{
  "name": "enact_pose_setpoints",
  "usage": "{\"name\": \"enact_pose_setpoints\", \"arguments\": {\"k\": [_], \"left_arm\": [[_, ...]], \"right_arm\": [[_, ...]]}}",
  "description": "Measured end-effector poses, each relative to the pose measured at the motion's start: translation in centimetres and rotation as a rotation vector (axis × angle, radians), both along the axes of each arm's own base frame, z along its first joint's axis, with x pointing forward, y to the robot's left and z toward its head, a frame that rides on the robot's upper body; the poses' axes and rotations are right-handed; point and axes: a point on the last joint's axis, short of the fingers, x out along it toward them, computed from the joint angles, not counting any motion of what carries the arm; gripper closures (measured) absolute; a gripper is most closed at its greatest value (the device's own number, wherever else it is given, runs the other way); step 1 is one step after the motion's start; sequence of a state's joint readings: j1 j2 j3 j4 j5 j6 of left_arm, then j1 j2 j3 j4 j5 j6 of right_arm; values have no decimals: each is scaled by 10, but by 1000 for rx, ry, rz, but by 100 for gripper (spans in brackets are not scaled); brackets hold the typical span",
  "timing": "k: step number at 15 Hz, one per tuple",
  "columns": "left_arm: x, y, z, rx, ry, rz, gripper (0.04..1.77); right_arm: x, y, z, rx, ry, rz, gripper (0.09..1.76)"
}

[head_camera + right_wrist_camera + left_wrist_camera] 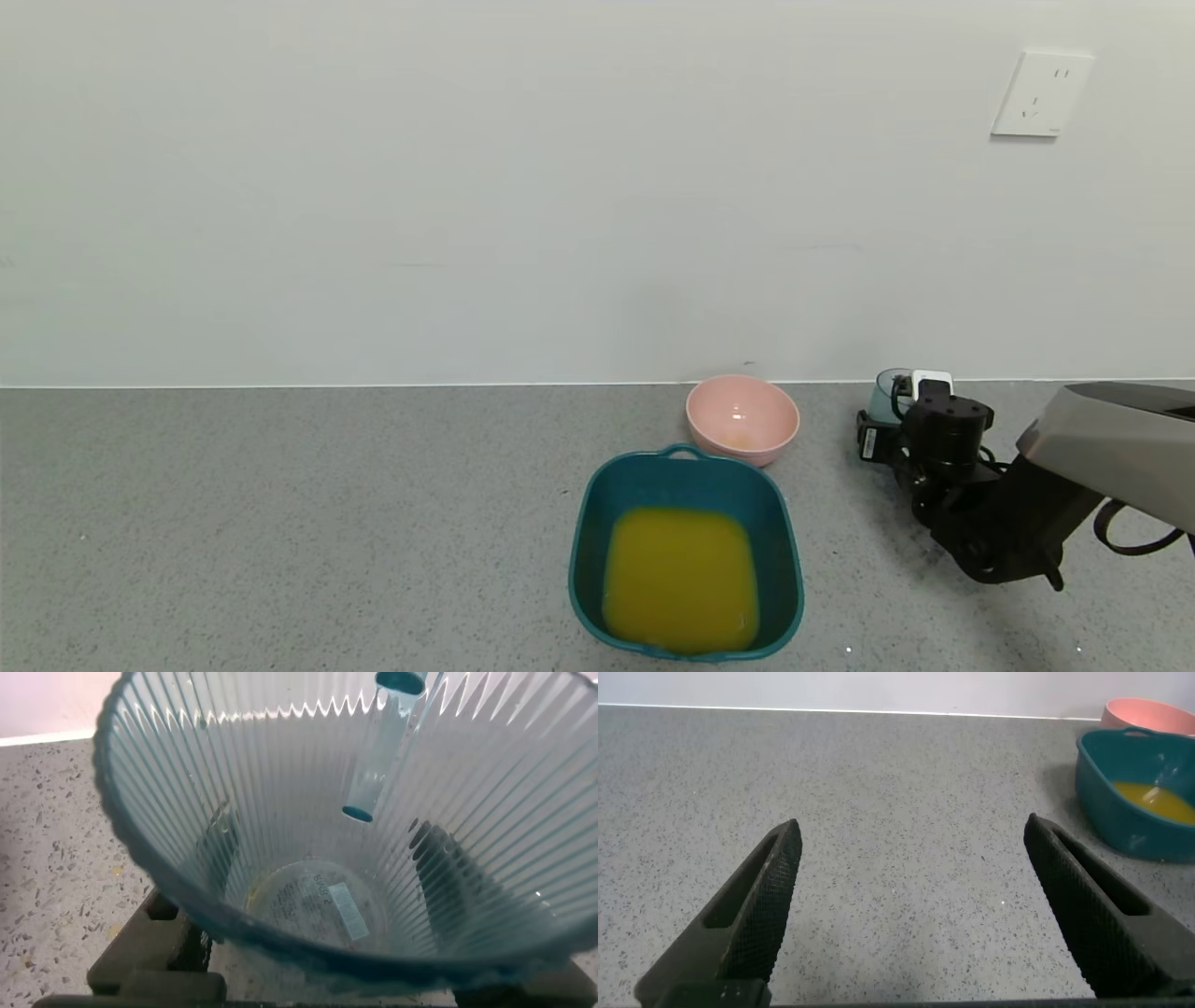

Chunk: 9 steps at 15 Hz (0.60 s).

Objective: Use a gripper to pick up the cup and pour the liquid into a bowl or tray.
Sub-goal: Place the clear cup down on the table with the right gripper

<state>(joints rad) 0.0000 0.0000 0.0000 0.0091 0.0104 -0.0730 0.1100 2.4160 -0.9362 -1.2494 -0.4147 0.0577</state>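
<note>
The pale blue-green ribbed cup (884, 390) stands upright at the back right of the counter, near the wall. It looks empty in the right wrist view (308, 793), with only a label showing at its bottom. My right gripper (894, 411) is shut on the cup, one finger (220, 849) on each side of it. The yellow-orange liquid (680, 579) lies in the dark teal basin (583, 532) at the front centre. My left gripper (910, 835) is open and empty over bare counter, out of the head view; the basin (1120, 812) shows far off to one side of it.
A round pink bowl (742, 425) stands just behind the basin, to the left of the cup; it also shows in the left wrist view (1148, 714). The white wall with a socket (1041, 93) rises close behind the cup. Grey speckled counter stretches to the left.
</note>
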Motion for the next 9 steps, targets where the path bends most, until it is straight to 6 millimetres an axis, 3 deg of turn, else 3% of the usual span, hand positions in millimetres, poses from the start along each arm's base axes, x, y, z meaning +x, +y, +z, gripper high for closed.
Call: {"name": "enact_pose_setpoints", "arguments": {"k": [9], "left_arm": [[0, 0, 0, 0, 0, 0, 9]], "right_arm": [[1, 1, -4, 0, 6, 1, 49]]}}
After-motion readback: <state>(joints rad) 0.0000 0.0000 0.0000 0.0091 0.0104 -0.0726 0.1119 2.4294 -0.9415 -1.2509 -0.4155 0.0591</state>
